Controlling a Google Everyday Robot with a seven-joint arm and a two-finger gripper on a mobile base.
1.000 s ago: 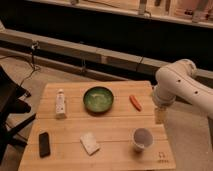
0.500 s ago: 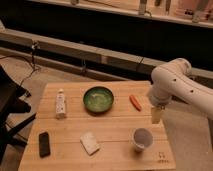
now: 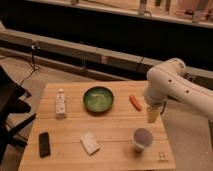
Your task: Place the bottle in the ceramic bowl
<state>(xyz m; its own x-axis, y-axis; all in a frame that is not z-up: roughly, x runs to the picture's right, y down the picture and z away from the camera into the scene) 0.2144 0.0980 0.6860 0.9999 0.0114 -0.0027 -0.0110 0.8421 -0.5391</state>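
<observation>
Bottle (image 3: 60, 103) lies near the table's (image 3: 115, 136) left edge, beside the ceramic bowl (image 3: 98, 99) but not in it, while the gripper (image 3: 154, 114) hangs by the right edge, well apart, carrying no bottle, its opening impossible to tell; grasping and placing are both left.

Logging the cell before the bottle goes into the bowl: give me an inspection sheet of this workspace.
Surface: wooden table, bare wood between the items.
Job's things: bottle at the left, apart from the ceramic bowl; bowl looks empty.
Clutter: orange item, white cup, white block, black phone.
Grippers: gripper above the table's right side, between orange item and cup, far from the bottle.
Cables: cable at rear left.
Surroundings: dark chair at left, ledge behind.
</observation>
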